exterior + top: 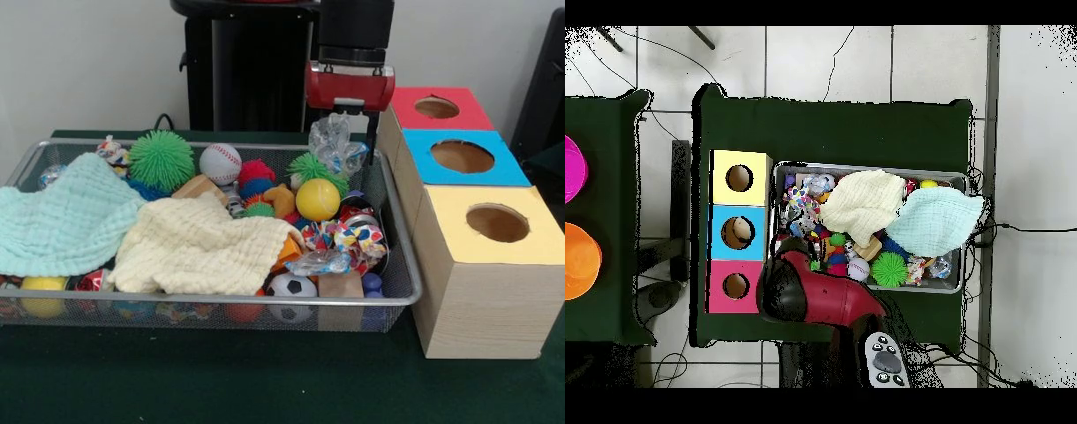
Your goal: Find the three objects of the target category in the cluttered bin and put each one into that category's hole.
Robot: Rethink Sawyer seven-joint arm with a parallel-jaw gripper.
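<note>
Above the bin's (pixel 402 300) far corner, beside the red-topped box (pixel 441 108), my gripper (pixel 352 117) grasps a clear plastic bag (pixel 335 141). Two cloths cover the clutter.

Dark green table (pixel 221 375), wire mesh bin (pixel 402 300) beside a row of three wooden boxes (pixel 481 305)

Even soft indoor light, mild blur throughout, faint shadows under the bin (pixel 402 296), no glare
</note>
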